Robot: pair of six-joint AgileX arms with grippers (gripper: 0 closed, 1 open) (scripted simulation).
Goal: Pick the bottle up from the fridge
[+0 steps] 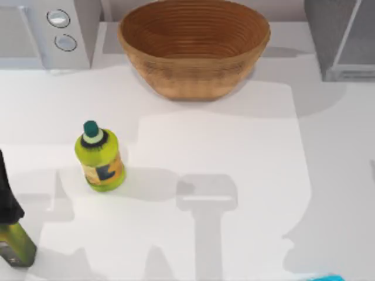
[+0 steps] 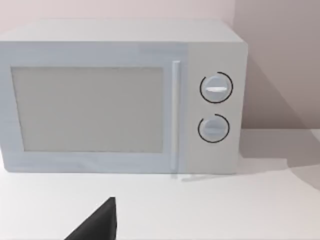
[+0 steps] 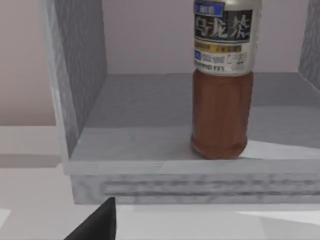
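Observation:
The bottle (image 3: 220, 115) stands upright on the floor of the fridge (image 3: 150, 167) in the right wrist view. It holds brown liquid under a silver and black label, and its top is cut off by the frame. The fridge's inside is open towards my right gripper (image 3: 97, 222), of which a dark tip shows low in that view, short of the front ledge and apart from the bottle. From above, the fridge (image 1: 343, 35) is a dark grey box at the table's far right corner. A dark tip of my left gripper (image 2: 97, 222) faces the microwave.
A light grey microwave (image 1: 53, 29) with two knobs sits far left, and a wicker basket (image 1: 193, 44) far centre. A yellow-green bottle (image 1: 101, 157) stands left of centre. An olive bottle (image 1: 13, 234) with a black top is at the near left edge. Something cyan (image 1: 325, 277) shows at the near right edge.

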